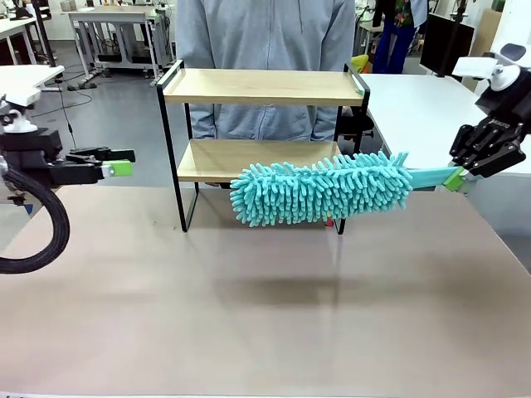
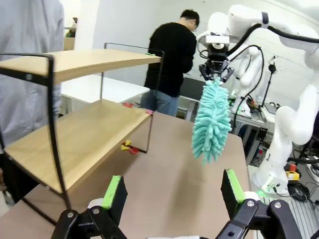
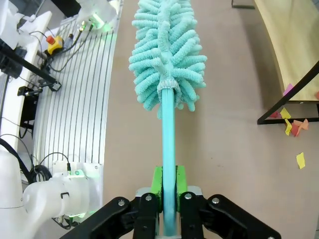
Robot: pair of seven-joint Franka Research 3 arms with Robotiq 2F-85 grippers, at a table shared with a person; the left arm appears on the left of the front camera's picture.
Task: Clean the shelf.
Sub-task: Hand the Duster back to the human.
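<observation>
On a tan table (image 1: 265, 332), near its far edge, stands the shelf (image 1: 264, 85): two pale wooden boards in a thin black frame, with a raised rail at each end of the top board. A person (image 1: 264, 33) in a grey top stands just behind it. From the right, the right gripper (image 1: 454, 178) holds the flat teal handle of a duster (image 1: 322, 189) pinched between its green pads. The duster lies roughly level, its fluffy teal head stretched to the left in front of the shelf's lower board and right leg, raised off the table with its shadow on the surface below. The right wrist view looks down the handle: the pads (image 3: 157, 180) press it from both sides, the shaggy head reaches away ahead, and the shelf's corner sits to one side. Small scraps of paper (image 3: 293, 125), yellow and red, lie on the table by the shelf's leg there. At the left side of the table, the left gripper (image 1: 116, 162) is raised above the surface, well apart from the shelf, pointing toward it. Its wrist view shows the two green-padded fingers (image 2: 113, 193) spread wide with nothing between them, the shelf just ahead and to one side, and the duster hanging from the other arm farther off.
</observation>
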